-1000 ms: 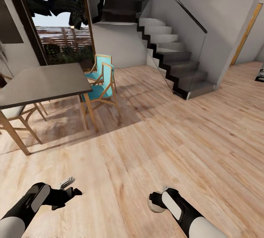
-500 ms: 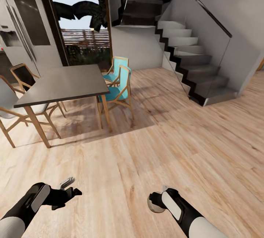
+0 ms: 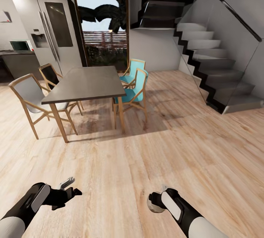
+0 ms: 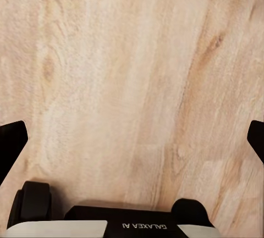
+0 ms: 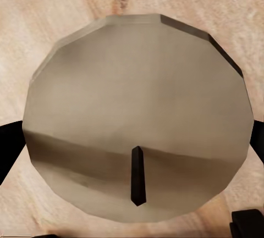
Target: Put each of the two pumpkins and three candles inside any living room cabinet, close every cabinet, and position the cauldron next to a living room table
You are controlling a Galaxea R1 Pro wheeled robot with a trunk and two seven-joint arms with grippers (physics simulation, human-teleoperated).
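Observation:
My right gripper (image 3: 154, 201) hangs low over the wood floor, shut on a beige candle (image 3: 152, 203). In the right wrist view the candle's (image 5: 140, 122) flat round top with its small dark wick sits between the two dark fingertips (image 5: 8, 153). My left gripper (image 3: 71, 188) is open and holds nothing; in the left wrist view there is bare floor between its fingertips (image 4: 11, 144). The pumpkins, the cabinet and the cauldron are out of view.
A dark-topped dining table (image 3: 86, 82) stands ahead to the left, with two teal chairs (image 3: 134, 93) on its right and pale wooden chairs (image 3: 31, 99) on its left. Behind are a fridge (image 3: 51, 29) and a glass door. Stairs (image 3: 216, 69) rise at the right.
The camera has swung left, so the table, chairs and stairs have slid right in the picture and the fridge has come into view. Both arms keep their pose, candle still held.

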